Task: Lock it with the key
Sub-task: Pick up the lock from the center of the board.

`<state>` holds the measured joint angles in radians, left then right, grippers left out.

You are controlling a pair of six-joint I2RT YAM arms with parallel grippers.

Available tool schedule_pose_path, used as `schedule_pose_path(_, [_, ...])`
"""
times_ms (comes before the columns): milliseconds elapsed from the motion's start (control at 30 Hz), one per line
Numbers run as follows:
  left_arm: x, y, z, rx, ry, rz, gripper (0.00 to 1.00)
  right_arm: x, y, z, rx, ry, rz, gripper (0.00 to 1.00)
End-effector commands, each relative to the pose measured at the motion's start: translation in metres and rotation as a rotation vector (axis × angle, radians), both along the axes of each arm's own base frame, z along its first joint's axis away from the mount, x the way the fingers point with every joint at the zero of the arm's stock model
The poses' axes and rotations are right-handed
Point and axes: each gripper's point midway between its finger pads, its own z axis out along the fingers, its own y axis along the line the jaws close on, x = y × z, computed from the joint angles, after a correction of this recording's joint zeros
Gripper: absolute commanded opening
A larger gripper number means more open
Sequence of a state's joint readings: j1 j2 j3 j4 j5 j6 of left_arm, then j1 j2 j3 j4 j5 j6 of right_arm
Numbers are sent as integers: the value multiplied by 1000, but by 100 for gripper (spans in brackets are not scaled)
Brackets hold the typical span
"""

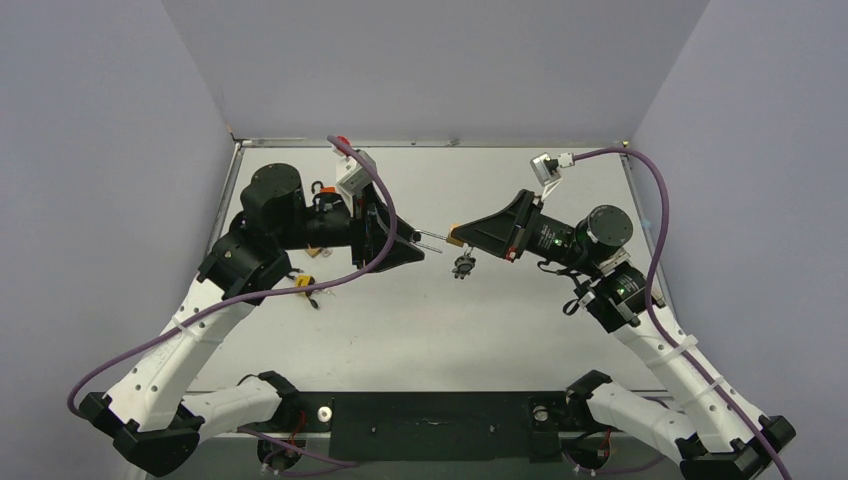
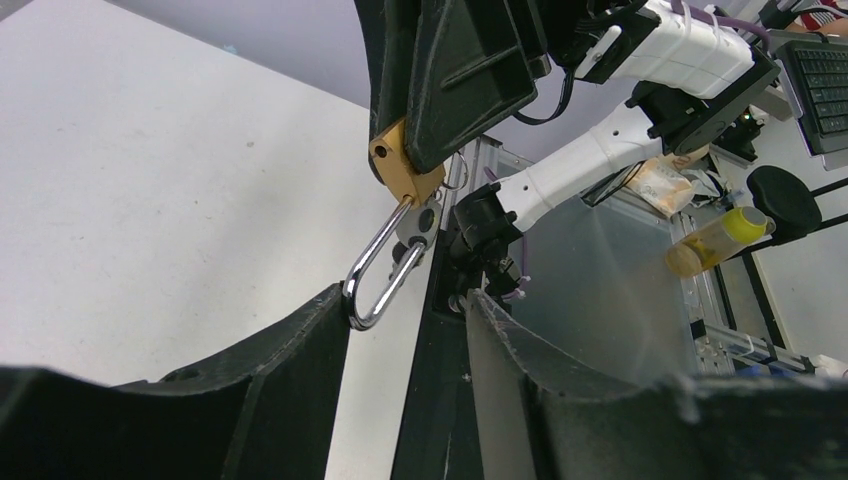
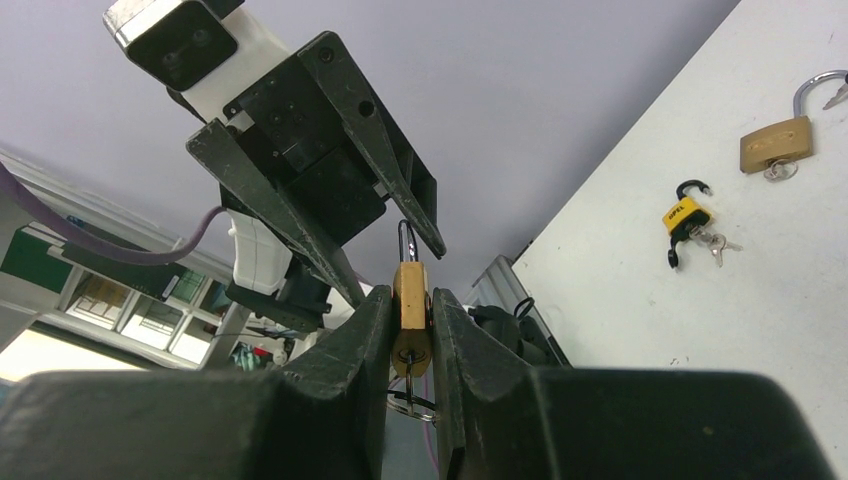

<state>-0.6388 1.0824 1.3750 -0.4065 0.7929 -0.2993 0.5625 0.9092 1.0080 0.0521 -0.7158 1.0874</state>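
Right pincer (image 3: pixel 411 318) tight on brass padlock (image 3: pixel 410 292)

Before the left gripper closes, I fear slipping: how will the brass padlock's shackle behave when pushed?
The shackle looks like polished steel: probably rigid, but slippery. The right gripper pinches the brass padlock only across its flat sides, so it might pivot under a push. The dangling keys would likely swing.
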Motion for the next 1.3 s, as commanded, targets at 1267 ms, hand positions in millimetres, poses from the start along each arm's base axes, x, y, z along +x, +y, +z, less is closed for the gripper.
schedule_pose_path(1267, [5, -1, 27, -92, -23, -15, 15, 1, -3, 11, -63, -183, -18, 0])
